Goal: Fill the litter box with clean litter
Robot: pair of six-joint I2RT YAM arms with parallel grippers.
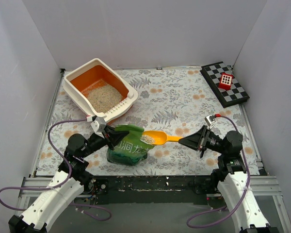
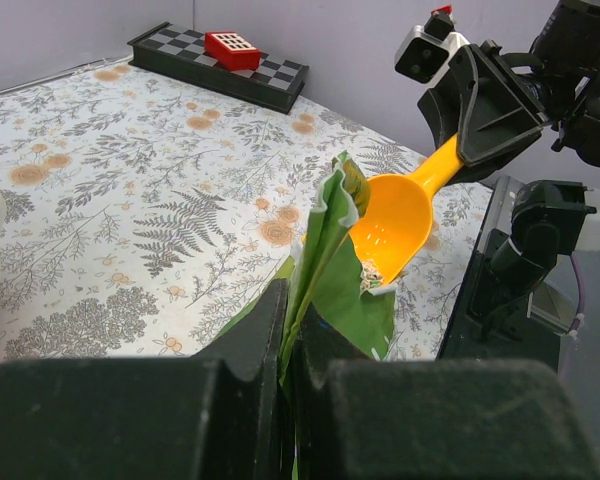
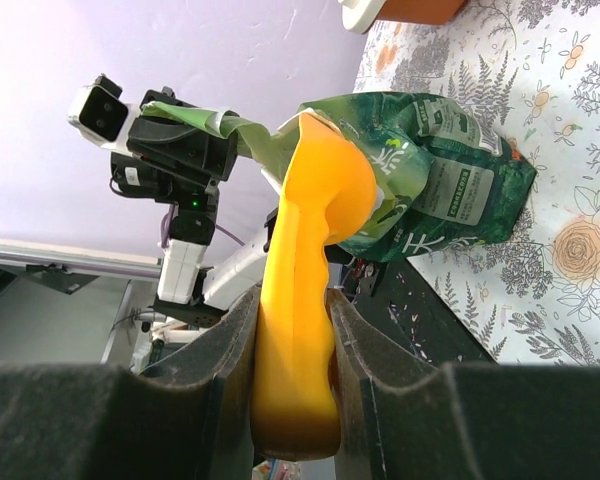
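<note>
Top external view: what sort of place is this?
Likely a staged lab cell: plain white walls box in a floral tabletop, arms bolted to a metal rail, props like the litter box and checkerboard.

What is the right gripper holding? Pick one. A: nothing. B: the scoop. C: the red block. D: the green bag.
B: the right gripper is shut on the handle of the scoop, whose bowl is at the mouth of the bag. The left gripper pinches the bag's edge.
</note>
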